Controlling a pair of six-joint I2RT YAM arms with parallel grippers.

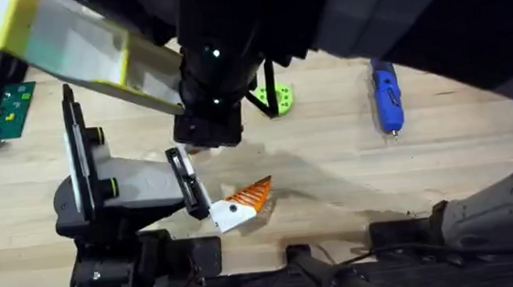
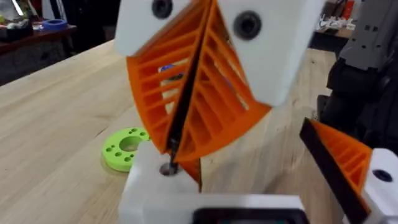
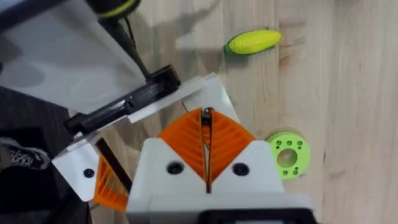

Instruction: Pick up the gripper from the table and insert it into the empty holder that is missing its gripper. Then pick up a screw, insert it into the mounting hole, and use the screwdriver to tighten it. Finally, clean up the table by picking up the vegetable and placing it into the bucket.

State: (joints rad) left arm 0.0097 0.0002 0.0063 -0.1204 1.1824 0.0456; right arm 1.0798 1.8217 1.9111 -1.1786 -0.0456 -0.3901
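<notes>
Overhead: gripper (image 1: 236,211) above table (image 1: 406,178) in black holder rail (image 1: 187,187), orange tip pointing right; left hand nearest, right hand just beyond it
Left wrist: pads clamped on screw (image 2: 168,169), tip straight down at gripper's white block
Right wrist: same clamp, block directly ahead

My overhead camera looks down and forward over the worktop (image 1: 348,145); both wrist cameras sit close, sharing the green ring (image 1: 276,96) (image 2: 126,148) (image 3: 288,154).

The white gripper (image 1: 240,206) with its orange tip sits in the left arm's holder, above the wooden table (image 1: 350,168). The blue screwdriver (image 1: 387,94) lies well apart.
</notes>
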